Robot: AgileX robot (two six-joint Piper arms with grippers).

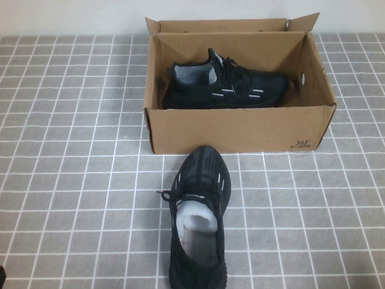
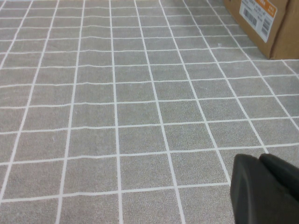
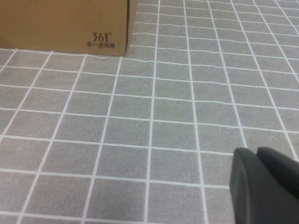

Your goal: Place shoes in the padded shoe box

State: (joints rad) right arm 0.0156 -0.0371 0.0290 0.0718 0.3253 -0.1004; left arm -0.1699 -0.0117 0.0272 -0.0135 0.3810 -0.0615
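The brown cardboard shoe box (image 1: 240,129) stands open at the back middle of the table, its "361" mark on the front wall. One black sneaker (image 1: 225,84) sits upright inside the box. The other black sneaker (image 1: 198,217) stands on the table just in front of the box, toe toward it, with white paper stuffing showing. My left gripper (image 2: 258,157) is shut and empty, low over bare tiles left of the box (image 2: 261,23). My right gripper (image 3: 256,151) is shut and empty, over tiles right of the box (image 3: 65,23). Neither gripper is near a shoe.
The table is covered by a grey cloth with a white grid (image 1: 72,180). An orange and white label (image 2: 258,16) is on the box's left end wall. The box's rear flaps (image 1: 301,24) stand upright.
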